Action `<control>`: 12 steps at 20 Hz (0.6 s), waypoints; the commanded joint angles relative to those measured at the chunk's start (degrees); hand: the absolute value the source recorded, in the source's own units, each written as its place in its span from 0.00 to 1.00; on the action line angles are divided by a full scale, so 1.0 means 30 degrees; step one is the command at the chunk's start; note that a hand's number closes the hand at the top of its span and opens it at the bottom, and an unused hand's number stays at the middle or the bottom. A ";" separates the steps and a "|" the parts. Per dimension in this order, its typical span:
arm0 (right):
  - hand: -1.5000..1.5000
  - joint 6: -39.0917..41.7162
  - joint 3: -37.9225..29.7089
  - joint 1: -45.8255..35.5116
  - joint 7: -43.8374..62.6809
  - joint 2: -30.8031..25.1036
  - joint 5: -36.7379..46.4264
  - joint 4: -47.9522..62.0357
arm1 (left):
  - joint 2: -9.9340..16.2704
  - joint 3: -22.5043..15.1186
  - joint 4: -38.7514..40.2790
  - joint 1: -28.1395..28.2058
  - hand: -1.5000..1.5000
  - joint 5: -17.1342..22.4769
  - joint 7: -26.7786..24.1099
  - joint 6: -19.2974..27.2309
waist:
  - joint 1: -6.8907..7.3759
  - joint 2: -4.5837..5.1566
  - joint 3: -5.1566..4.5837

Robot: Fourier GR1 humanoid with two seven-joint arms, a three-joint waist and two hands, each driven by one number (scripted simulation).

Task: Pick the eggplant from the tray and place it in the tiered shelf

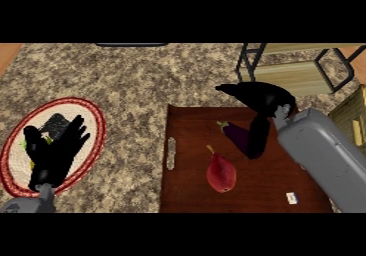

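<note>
Lying on the flat brown wooden tray [193, 195] is the eggplant [236, 136], dark purple, smooth and long, near the tray's top edge. The right hand [261, 100] is black and hangs over the tray's far edge, just beside the eggplant. Its fingers point left and only its thumb points down along the eggplant, but I cannot tell if they touch or hold it. A red pear [221, 173] lies in the middle of the tray, shiny and shaped like a teardrop. The left hand [54, 150] rests open, fingers straight, over a round woven mat [94, 120] with a red rim. The counter [134, 85] looks speckled like stone. The tiered shelf [304, 75] has pale boards and thin black bars.
</note>
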 commanded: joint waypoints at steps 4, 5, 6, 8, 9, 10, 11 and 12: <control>0.00 -0.0219 -0.0156 0.1277 0.0093 0.0156 0.2436 -0.0437 | -0.0650 0.0062 0.0825 0.0262 0.50 -0.0557 0.0211 -0.0332 | -0.0005 0.0137 -0.0163; 0.00 -0.0449 -0.0159 0.1839 0.0072 0.0190 0.2796 -0.1254 | -0.0836 0.0203 0.0899 -0.0139 0.50 -0.0384 0.0236 -0.0624 | -0.0057 0.0126 -0.0164; 0.00 -0.0557 0.0138 0.1767 0.0318 0.0665 0.3331 -0.1044 | -0.0284 0.0470 -0.0144 -0.0155 0.50 -0.0286 0.1498 -0.0422 | 0.0013 0.0119 -0.0159; 0.00 -0.0792 -0.0147 0.2073 -0.0930 0.0153 0.3996 -0.0695 | -0.0358 0.1183 0.1125 -0.1556 0.50 -0.0246 0.1611 -0.0337 | -0.0047 0.0149 -0.0159; 0.00 -0.0199 -0.0882 0.1619 -0.0432 0.0359 0.3780 -0.0378 | -0.0509 0.0972 0.1036 -0.0047 0.50 -0.0469 0.0457 -0.0963 | 0.0033 0.0137 -0.0163; 0.00 -0.0362 -0.0461 0.2362 0.0359 0.1231 0.4073 -0.1414 | -0.0887 0.0752 0.0530 -0.0372 0.50 -0.0803 0.1242 -0.0323 | -0.0005 0.0117 -0.0162; 0.00 -0.1323 0.0177 0.2558 -0.0470 0.1708 0.5203 -0.0366 | -0.1283 0.0576 0.0821 -0.0275 0.50 -0.1200 0.0355 -0.0286 | 0.0043 0.0141 -0.0161; 0.00 -0.1474 0.0396 0.3141 -0.0195 0.1867 0.5319 -0.0766 | -0.1420 0.0394 0.0364 0.0564 0.50 -0.1267 0.0220 -0.0240 | 0.0048 0.0126 -0.0161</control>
